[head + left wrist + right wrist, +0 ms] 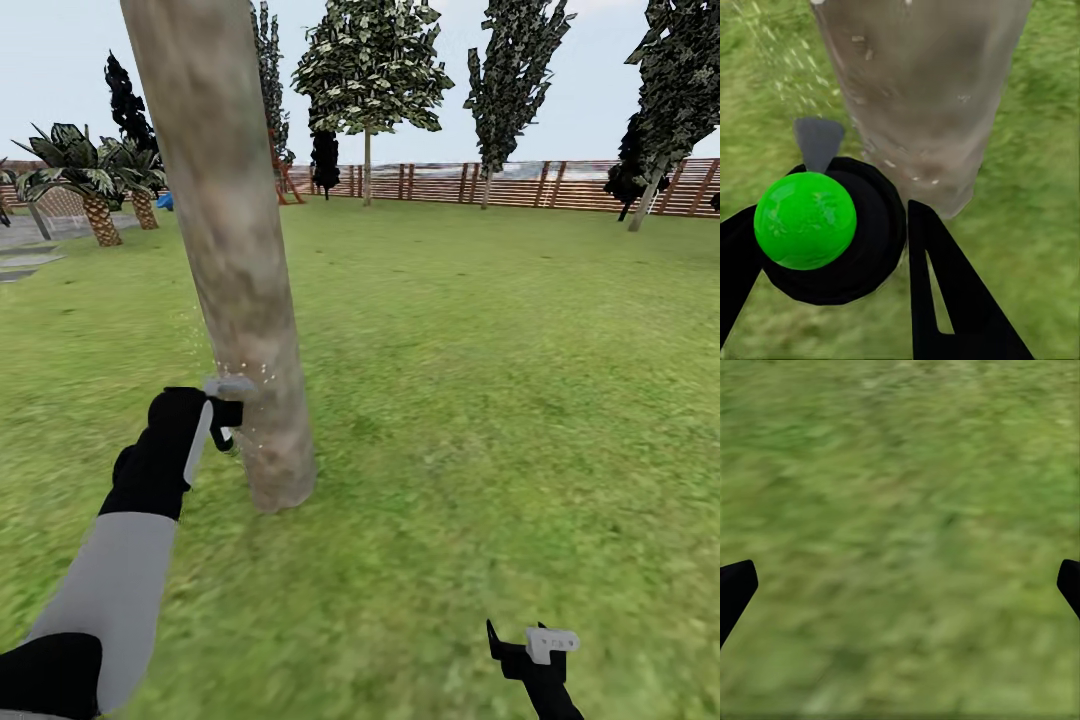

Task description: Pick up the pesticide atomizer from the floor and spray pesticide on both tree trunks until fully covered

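Garden lawn (480, 380), slat fence (520, 182) along the upper frame, thin dark trees in front of it. Left tool (832, 247) is clamped on the pesticide atomizer (806, 219), lower left in head view, nozzle right against the thick pale trunk (235, 260). White spray specks sit on the bark low down, so trunk one looks in progress with upper bark unsprayed; second tree likely still to do. Right tool (530, 645) hangs spread and empty, lower right.

Atomizer (806, 220): glossy green plastic-looking ball on a matt black body. Tree trunk (232, 260): smooth, mottled grey-beige bark. Fence (520, 184): brown wooden slats. Left gripper (832, 300): matt black fingers.
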Robot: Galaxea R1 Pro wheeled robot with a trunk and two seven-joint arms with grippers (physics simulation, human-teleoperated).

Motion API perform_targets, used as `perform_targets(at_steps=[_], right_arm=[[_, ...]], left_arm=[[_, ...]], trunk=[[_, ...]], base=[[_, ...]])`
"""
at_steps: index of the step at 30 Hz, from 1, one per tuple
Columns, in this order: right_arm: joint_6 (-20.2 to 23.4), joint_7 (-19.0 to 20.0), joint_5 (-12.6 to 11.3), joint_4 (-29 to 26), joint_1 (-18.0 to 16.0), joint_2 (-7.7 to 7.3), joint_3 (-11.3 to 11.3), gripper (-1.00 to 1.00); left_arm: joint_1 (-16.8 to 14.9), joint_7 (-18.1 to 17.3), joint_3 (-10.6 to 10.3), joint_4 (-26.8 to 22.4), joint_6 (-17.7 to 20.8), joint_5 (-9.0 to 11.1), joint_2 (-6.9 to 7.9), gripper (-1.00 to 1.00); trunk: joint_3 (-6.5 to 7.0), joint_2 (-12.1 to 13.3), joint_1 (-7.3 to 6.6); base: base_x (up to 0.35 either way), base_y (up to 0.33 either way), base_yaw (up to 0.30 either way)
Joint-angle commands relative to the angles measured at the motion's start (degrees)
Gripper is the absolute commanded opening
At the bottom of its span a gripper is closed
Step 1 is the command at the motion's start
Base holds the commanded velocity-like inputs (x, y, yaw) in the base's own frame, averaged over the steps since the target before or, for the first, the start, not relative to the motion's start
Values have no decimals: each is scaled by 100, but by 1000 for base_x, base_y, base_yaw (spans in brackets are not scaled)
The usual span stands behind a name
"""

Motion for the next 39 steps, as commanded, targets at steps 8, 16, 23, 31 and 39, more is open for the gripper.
perform_targets(at_steps=[8,16,23,31,39], right_arm=[[0,0,0,0,0,-8,0,100],[0,0,0,0,0,-9,0,100],[0,0,0,0,0,-9,0,100],[0,0,0,0,0,-9,0,100],[0,0,0,0,0,-9,0,100]], left_arm=[[-341,-1,65,-13,31,35,-301,-100],[-361,-1,117,4,34,28,-22,-100],[-280,-1,77,0,34,39,68,-100],[-214,-1,74,-6,33,30,-180,-100],[562,26,23,-18,-48,4,-89,-100]], trunk=[[0,0,0],[0,0,0],[0,0,0],[0,0,0],[0,0,0]], base=[[0,0,0],[0,0,0],[0,0,0],[0,0,0],[0,0,0]])
